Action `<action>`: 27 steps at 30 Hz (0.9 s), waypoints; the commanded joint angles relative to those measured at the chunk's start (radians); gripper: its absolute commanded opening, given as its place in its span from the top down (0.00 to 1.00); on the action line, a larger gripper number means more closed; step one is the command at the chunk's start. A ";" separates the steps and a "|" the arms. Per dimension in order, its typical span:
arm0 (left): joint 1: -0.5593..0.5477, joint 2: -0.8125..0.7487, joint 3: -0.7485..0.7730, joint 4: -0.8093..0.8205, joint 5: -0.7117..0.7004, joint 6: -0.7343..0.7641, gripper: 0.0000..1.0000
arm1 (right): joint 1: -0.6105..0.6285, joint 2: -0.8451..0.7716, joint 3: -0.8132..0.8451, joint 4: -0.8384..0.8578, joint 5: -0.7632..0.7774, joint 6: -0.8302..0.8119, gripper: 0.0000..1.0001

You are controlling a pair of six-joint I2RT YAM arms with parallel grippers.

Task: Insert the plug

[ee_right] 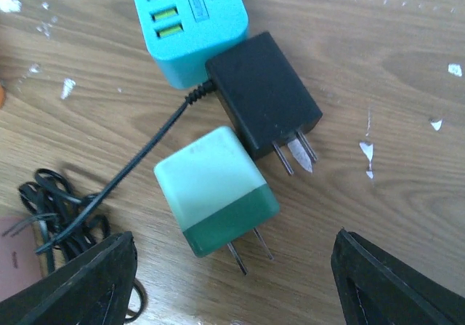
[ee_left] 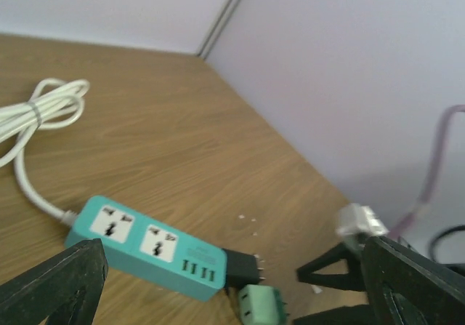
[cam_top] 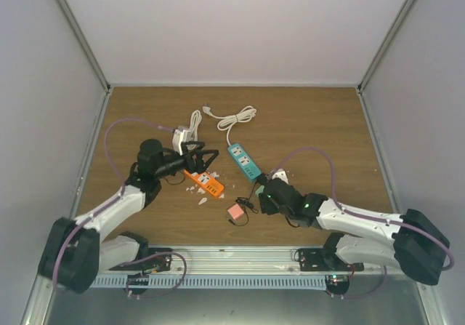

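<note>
Left arm [cam_top: 109, 209]: set out from its base at 7 o'clock, elbow folded, forearm angled toward 1 o'clock.

Left gripper [cam_top: 205, 155]: pointed toward 3 o'clock, jaws spread wide. Left fingers [ee_left: 54, 289] are seen at the bottom corners of the wrist view.

Right arm [cam_top: 363, 227]: held low from its base at 5 o'clock, stretched toward 10 o'clock.

Right gripper [cam_top: 261, 192]: aimed downward, jaws parted. Right fingers [ee_right: 80, 285] are seen well apart at the lower corners of the wrist view.
</note>
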 commanded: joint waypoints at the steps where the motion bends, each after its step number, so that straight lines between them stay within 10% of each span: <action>1: -0.017 -0.170 -0.073 -0.008 -0.003 -0.015 0.01 | 0.019 0.066 0.006 0.004 0.047 0.028 0.24; 20: -0.021 -0.534 -0.113 -0.283 -0.036 -0.008 0.01 | 0.036 0.415 0.163 0.082 0.042 -0.116 0.39; 24: -0.021 -0.551 -0.123 -0.297 -0.051 0.000 0.01 | 0.035 0.433 0.172 0.095 0.037 -0.140 0.49; 27: -0.021 -0.560 -0.130 -0.303 -0.062 0.002 0.01 | 0.035 0.449 0.182 0.092 0.052 -0.142 0.75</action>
